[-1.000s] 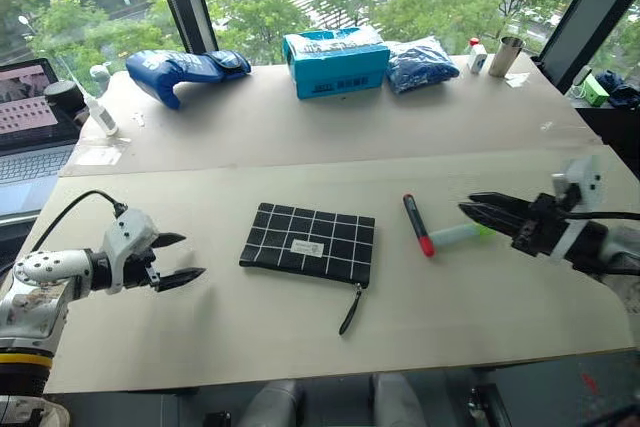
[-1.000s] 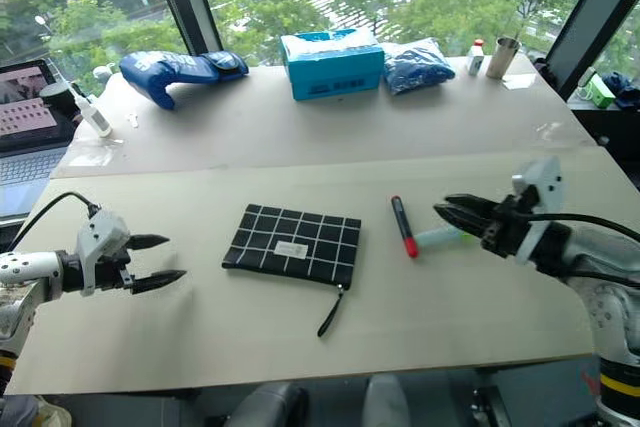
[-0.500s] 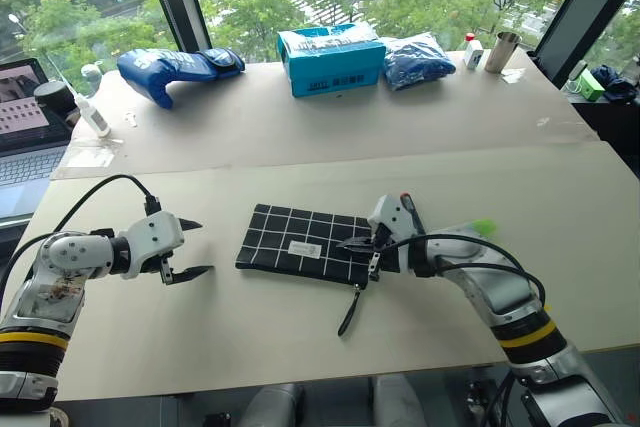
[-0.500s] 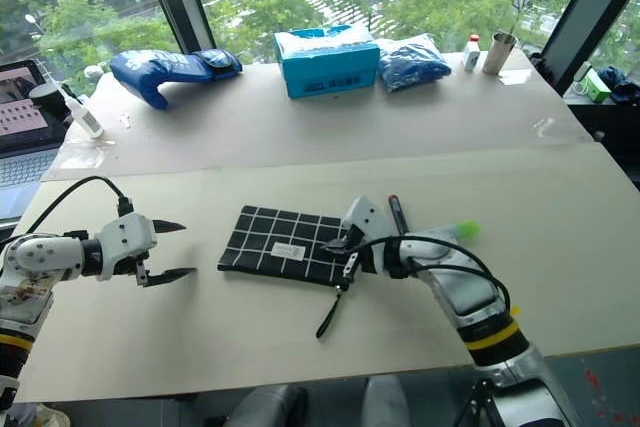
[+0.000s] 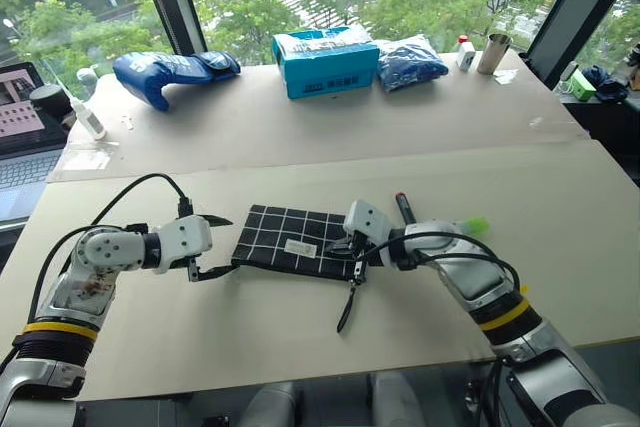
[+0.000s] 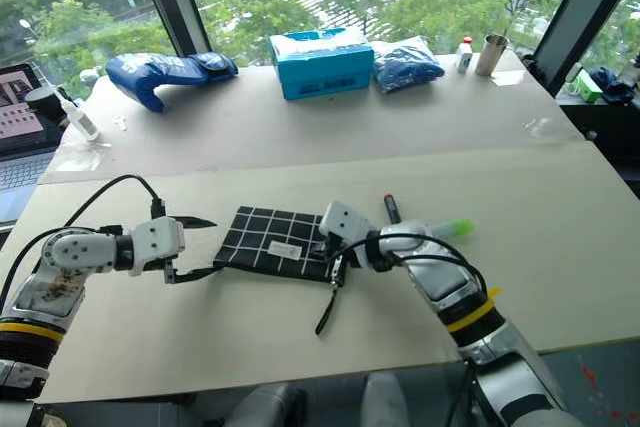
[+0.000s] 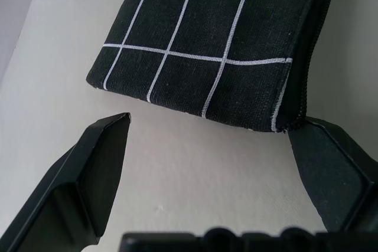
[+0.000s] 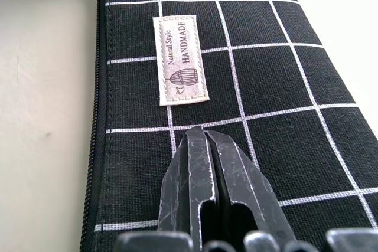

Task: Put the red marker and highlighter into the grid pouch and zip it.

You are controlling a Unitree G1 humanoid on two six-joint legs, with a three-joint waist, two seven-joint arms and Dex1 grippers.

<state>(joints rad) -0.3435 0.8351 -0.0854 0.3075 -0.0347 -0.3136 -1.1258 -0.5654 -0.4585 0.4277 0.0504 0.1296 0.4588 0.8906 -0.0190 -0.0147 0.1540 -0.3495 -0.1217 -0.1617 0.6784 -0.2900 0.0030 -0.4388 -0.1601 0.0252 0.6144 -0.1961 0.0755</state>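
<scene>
Compared with a second ago, the right gripper (image 5: 349,245) is found to have moved off from the highlighter (image 5: 468,228) and red marker (image 5: 405,209) it was reaching toward, and is now set over the right end of the grid pouch (image 5: 300,243), with its fingers brought fully together and nothing seen held between them. The left gripper (image 5: 217,244) has also been carried inward from the open table (image 5: 300,137) to the pouch's left edge, its jaws spread wide. From this it is judged that opening the pouch is being attempted first, with both pens left for afterwards.

The pouch is laid flat near the middle of the table's front half, label up, with its zipper strap (image 5: 349,308) trailing toward the robot from the right end. In the right wrist view the closed fingertips are seen resting on or just above the fabric, a little short of the white label (image 8: 181,59). In the left wrist view the pouch's end is framed between the two open fingers, one tip just beside the corner by the zipper; contact cannot be confirmed.

The marker is seen just behind the right wrist, the highlighter further right; both remain outside the pouch.
</scene>
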